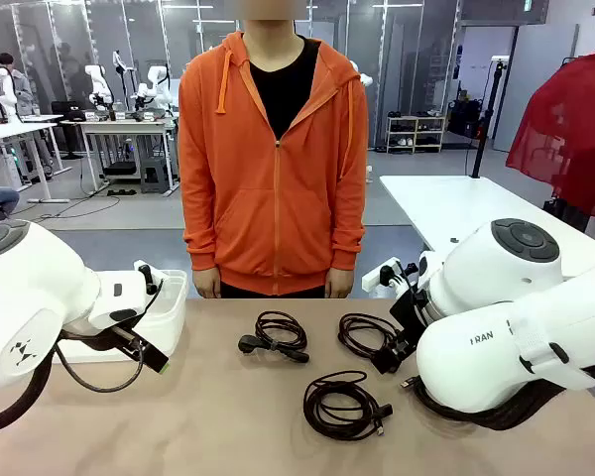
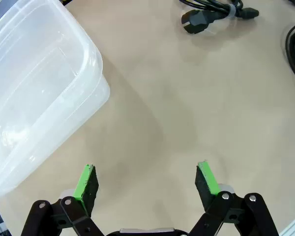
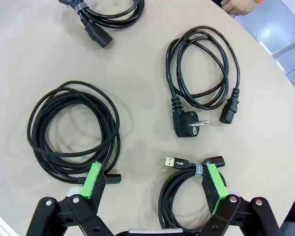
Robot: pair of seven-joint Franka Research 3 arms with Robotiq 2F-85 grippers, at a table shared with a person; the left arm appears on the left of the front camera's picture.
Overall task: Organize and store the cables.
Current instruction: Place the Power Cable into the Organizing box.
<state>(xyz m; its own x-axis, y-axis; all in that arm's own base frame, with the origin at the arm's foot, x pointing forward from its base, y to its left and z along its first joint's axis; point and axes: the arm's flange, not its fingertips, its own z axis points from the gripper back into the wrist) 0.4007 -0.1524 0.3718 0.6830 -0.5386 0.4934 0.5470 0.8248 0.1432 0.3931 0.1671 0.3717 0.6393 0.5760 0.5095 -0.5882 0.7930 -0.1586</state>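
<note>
Several coiled black cables lie on the tan table. In the front view one coil (image 1: 278, 334) with a taped power plug lies at the centre. A second (image 1: 365, 332) sits right of it, and a third (image 1: 345, 404) is nearer to me. In the right wrist view my right gripper (image 3: 153, 182) hangs open above the table. A thick coil (image 3: 73, 130) is by its left finger and a USB cable (image 3: 187, 196) by its right finger. A power cable (image 3: 204, 78) and another coil (image 3: 108, 14) lie farther off. My left gripper (image 2: 146, 182) is open over bare table, holding nothing.
A clear plastic container (image 2: 88, 54) stands on the table's left side (image 1: 174, 297), just beside my left gripper. A person in an orange hoodie (image 1: 275, 169) stands at the far edge, arms down. One hand (image 3: 238, 6) shows at the table's rim.
</note>
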